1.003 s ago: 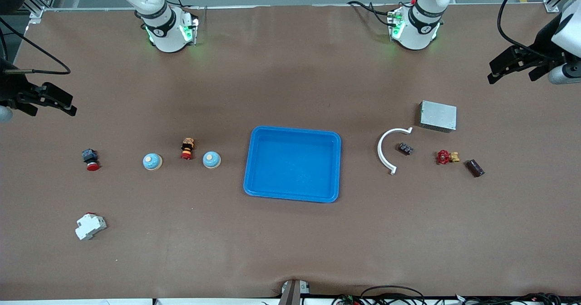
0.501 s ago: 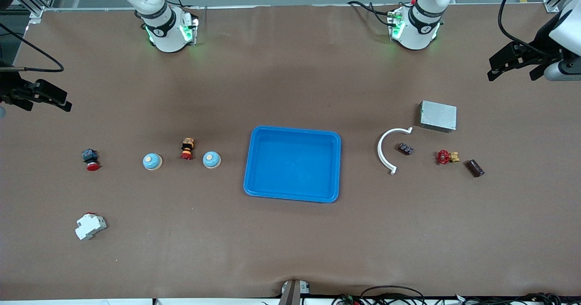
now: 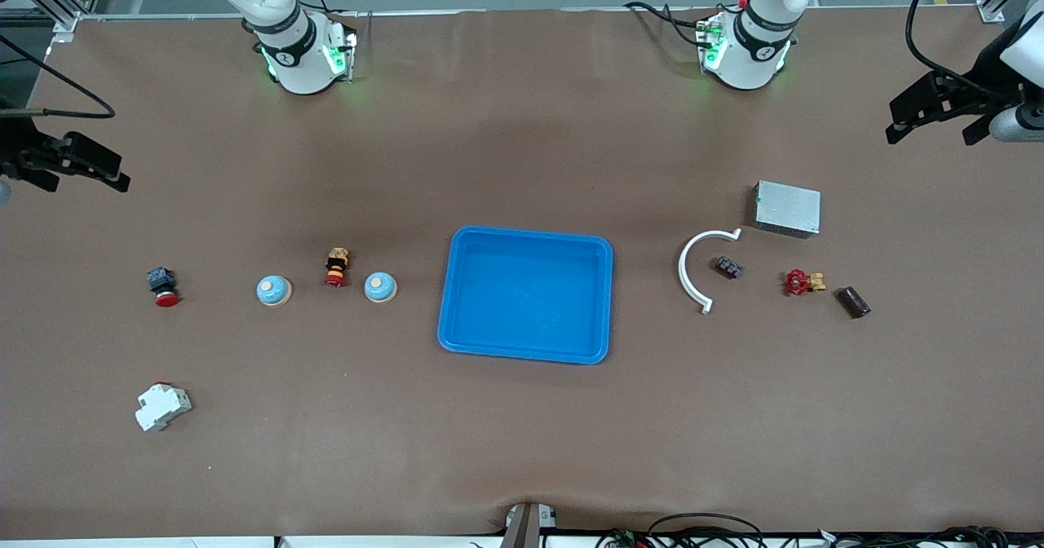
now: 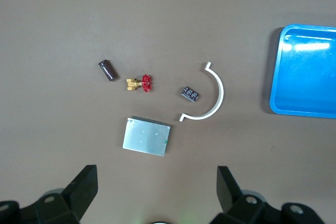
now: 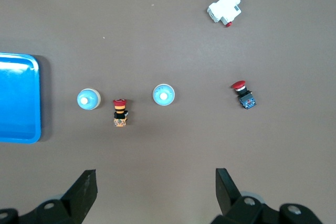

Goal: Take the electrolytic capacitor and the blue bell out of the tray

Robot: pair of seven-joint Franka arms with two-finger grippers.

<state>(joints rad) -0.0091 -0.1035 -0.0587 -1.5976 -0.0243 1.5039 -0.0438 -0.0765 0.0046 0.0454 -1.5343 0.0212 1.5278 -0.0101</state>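
The capacitor (image 3: 854,302) (image 4: 107,70), a dark brown cylinder, lies on its side toward the left arm's end of the table. Two blue dome bells (image 3: 274,290) (image 3: 380,287) sit toward the right arm's end; the right wrist view shows both bells (image 5: 163,94) (image 5: 88,99). The blue tray (image 3: 530,232) at mid-table holds nothing. My left gripper (image 3: 932,135) (image 4: 156,174) hangs open high over the table's edge at the left arm's end. My right gripper (image 3: 86,183) (image 5: 156,174) hangs open high over the edge at the right arm's end. Neither holds anything.
By the capacitor lie a red-handled brass valve (image 3: 799,282), a small black connector (image 3: 728,267), a white curved strip (image 3: 689,275) and a silver box (image 3: 787,208). Near the bells stand an orange-and-red button (image 3: 336,266), a red push button (image 3: 163,285) and a white breaker (image 3: 161,406).
My right gripper has drifted a little toward the robots' bases, and both are still open. Nothing on the table has moved.
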